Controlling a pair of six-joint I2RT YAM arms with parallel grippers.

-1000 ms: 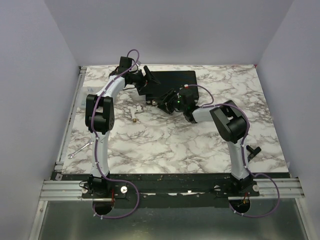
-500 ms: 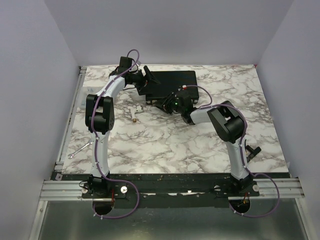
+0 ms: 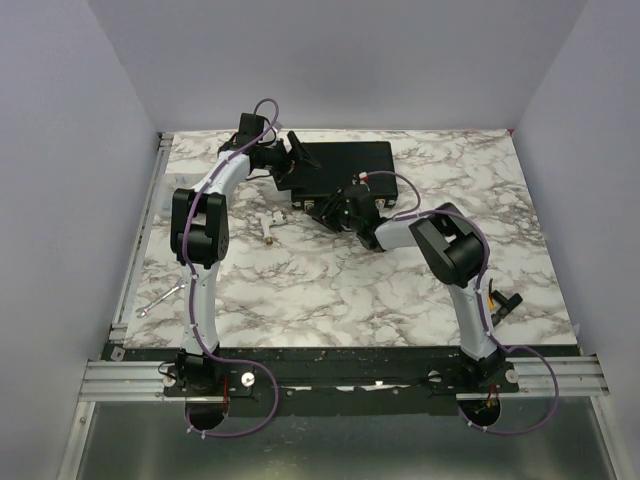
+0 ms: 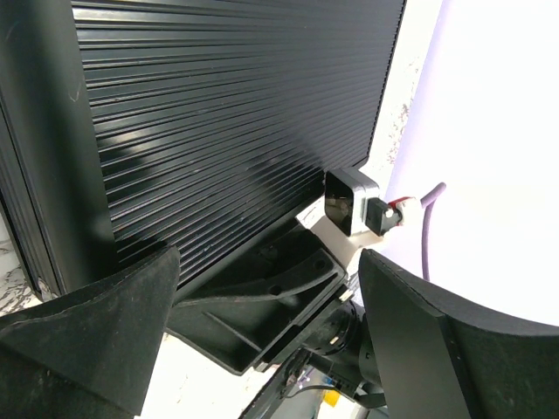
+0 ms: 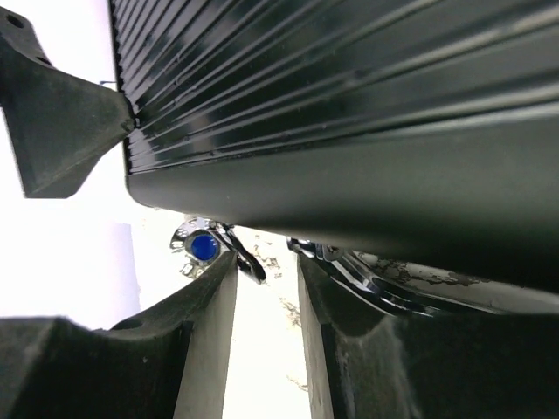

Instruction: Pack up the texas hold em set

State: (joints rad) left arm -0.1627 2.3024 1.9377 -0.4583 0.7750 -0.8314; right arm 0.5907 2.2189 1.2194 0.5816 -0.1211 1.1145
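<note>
The black briefcase (image 3: 350, 160) lies closed at the back of the table; chips, card box and discs are hidden. Its ribbed lid fills the left wrist view (image 4: 227, 113) and the top of the right wrist view (image 5: 349, 96). My left gripper (image 3: 297, 150) is open at the case's left end, its jaws (image 4: 266, 262) wide apart and empty. My right gripper (image 3: 322, 205) is low at the case's front edge, its jaws (image 5: 266, 259) a narrow gap apart with nothing between them. A silver latch with a blue button (image 5: 203, 247) sits just past the left finger.
A small white plastic object (image 3: 268, 222) lies in front of the case's left end. A thin metal tool (image 3: 160, 298) lies near the table's left edge. A small black object (image 3: 505, 300) sits at the right edge. Walls close in three sides.
My right arm has moved lower at the case's front edge. The left arm and the case have not moved.
</note>
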